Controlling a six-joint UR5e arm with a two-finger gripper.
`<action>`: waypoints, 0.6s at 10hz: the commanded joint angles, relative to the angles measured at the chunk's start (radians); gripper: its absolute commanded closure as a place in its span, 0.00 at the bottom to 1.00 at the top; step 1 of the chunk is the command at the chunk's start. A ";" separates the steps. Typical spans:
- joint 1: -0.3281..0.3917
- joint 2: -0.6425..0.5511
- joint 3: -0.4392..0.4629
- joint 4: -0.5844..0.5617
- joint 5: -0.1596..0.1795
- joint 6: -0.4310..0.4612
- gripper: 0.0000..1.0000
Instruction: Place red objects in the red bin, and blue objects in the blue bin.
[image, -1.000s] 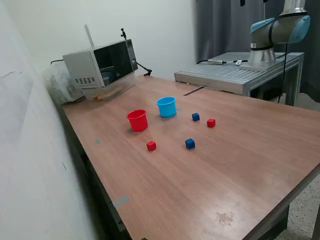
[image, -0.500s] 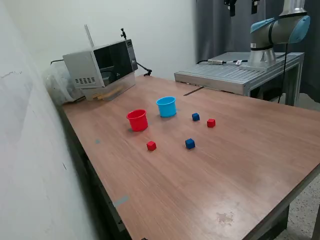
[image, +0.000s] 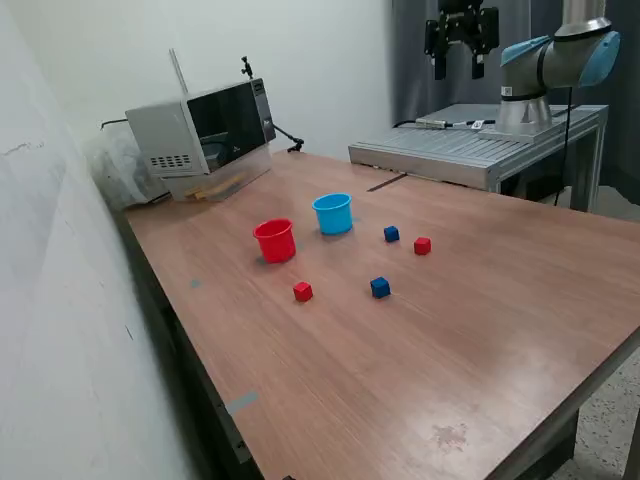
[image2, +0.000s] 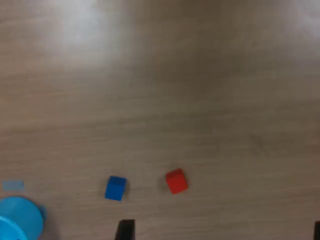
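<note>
Hand: my hand (image: 460, 66) hangs high above the counter (image: 480, 320), fingers spread apart with nothing between them; in the wrist view I catch only the dark fingertips (image2: 124, 229) at the picture's edge.

Nearest cubes: one red cube (image2: 176, 181) (image: 422, 245) and one blue cube (image2: 115, 188) (image: 391, 233) sit close together, far below the hand and nearly under it, a small gap between them.

Farther cubes: a second red cube (image: 302, 291) and a second blue cube (image: 379, 287) lie farther out from the hand, well apart from each other, and I do not see them in the wrist view.

Red bin: the red bin (image: 274, 240) stands upright beyond the near pair, away from the hand; from here I cannot see into it.

Blue bin: the blue bin (image: 332, 213) (image2: 19, 220) stands upright just beside the red one, nearer the hand, close to the near blue cube.

Step in hand: I judge I am lining up for the first pick; no cube looks sorted yet.

Doing it well: I would centre one cube of the near pair between the fingers before descending, turn the wrist so the fingers close on flat faces, and keep the outer finger clear of the neighbouring cube and of the blue bin's rim.
</note>
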 joint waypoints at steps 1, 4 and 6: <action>-0.011 0.150 0.003 -0.184 0.000 0.033 0.00; -0.103 0.304 0.004 -0.306 -0.004 0.035 0.00; -0.129 0.362 0.013 -0.361 -0.004 0.035 0.00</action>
